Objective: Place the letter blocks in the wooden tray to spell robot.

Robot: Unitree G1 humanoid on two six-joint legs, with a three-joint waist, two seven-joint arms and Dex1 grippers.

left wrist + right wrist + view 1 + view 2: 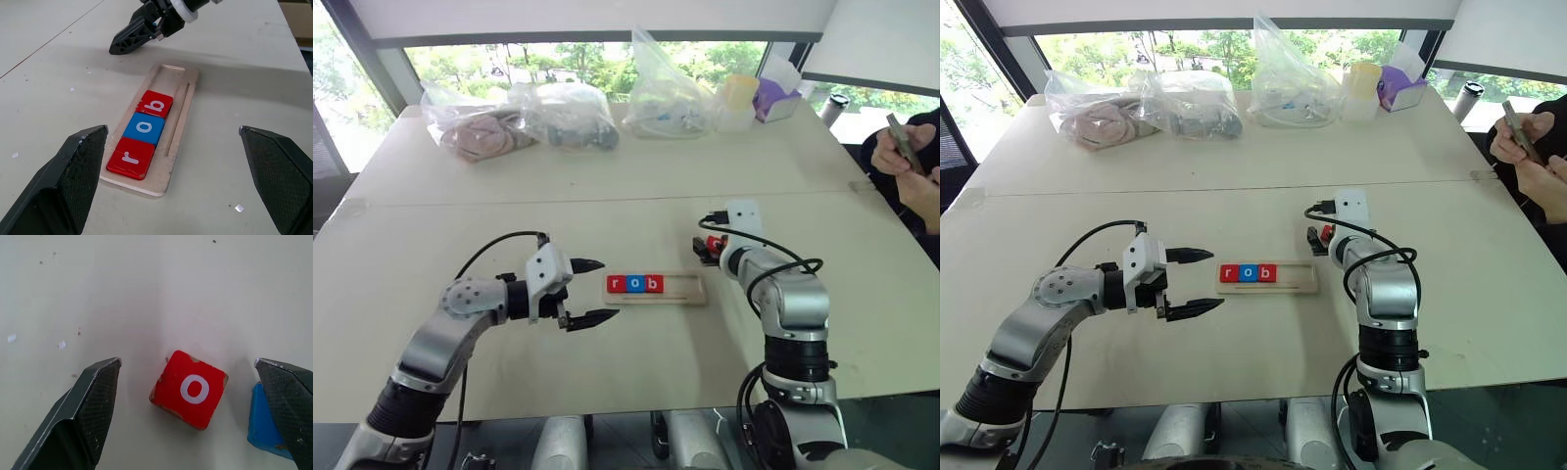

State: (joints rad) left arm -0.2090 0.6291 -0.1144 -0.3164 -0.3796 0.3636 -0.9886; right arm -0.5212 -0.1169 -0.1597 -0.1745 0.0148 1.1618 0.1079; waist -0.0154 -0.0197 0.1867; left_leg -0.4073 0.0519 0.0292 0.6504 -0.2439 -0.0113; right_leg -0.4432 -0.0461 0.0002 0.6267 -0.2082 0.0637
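Observation:
The wooden tray (pixel 687 290) lies mid-table with three letter blocks at its left end: red r (pixel 131 155), blue o (pixel 144 128), red b (pixel 155 104). Its right part is bare. My left gripper (pixel 610 289) hangs open just left of the tray, pointing at it. Beyond the tray's right end, my right gripper (pixel 187 362) points down at the table, open, its fingers on either side of a red o block (pixel 190 389) without touching it. A blue block (pixel 264 426) lies beside that, partly hidden behind one finger.
Several clear plastic bags (pixel 570 116) with items sit along the table's far edge, with a purple box (pixel 773 98) at the back right. A person's hands holding a phone (pixel 906 147) are at the right edge. A seam crosses the table behind the tray.

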